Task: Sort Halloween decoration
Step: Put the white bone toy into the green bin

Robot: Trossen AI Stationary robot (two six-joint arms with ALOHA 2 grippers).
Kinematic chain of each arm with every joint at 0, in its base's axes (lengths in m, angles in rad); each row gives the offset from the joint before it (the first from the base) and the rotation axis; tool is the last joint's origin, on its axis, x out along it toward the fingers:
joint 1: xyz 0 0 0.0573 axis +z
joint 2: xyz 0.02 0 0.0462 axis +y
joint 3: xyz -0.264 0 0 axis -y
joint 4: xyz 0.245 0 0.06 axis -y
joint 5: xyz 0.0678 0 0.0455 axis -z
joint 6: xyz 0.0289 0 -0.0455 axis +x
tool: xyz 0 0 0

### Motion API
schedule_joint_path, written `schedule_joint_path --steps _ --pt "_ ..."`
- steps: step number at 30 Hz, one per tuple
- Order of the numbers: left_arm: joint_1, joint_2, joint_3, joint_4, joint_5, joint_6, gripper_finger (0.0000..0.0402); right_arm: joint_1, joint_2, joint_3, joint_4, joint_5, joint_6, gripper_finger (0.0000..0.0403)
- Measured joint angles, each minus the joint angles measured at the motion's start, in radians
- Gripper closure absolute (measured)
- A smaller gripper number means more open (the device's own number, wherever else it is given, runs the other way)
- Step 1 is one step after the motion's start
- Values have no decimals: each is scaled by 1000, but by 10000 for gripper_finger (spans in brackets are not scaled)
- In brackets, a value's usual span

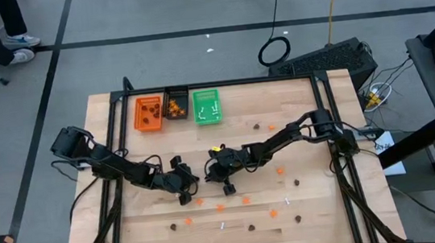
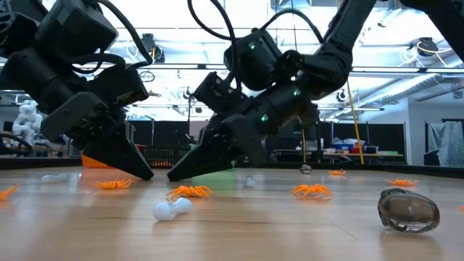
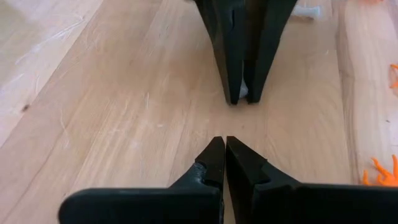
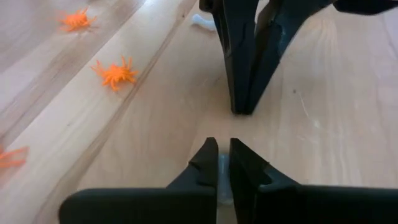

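Small Halloween decorations lie scattered on the wooden table (image 1: 296, 97): orange spiders (image 2: 190, 191) (image 4: 115, 73), a white stick (image 2: 170, 209) and dark blobs (image 2: 408, 210). My two grippers meet tip to tip at the table's middle, both slanting down close to the surface. My left gripper (image 3: 224, 142) (image 2: 148, 174) is shut with nothing between its fingers. My right gripper (image 4: 222, 146) (image 2: 174, 176) is shut on a small white stick (image 3: 244, 93). My right gripper pinches the white stick (image 4: 222, 167) between its two fingers, close to their free ends. The fingers come slanting down from the table's right side. The stick sits right at the table's surface; whether it is lifted clear, I cannot tell.
Three small trays stand in a row at the far edge: orange (image 1: 149, 113), black (image 1: 175, 104) and green (image 1: 206, 106). More spiders (image 1: 273, 210) and blobs (image 1: 296, 183) dot the near and right parts of the table.
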Motion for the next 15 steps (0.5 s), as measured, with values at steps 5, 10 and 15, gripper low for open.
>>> schedule_joint_path --steps 5,10,15 --pt "0 0 0 0 0 3 394 0 -48 -2 -31 -21 -14 402" --pt "0 0 0 1 0 25 394 -1 -103 -1 -74 -25 -29 402" --pt "0 0 -1 15 0 33 394 -18 -190 1 -120 -123 -67 402"
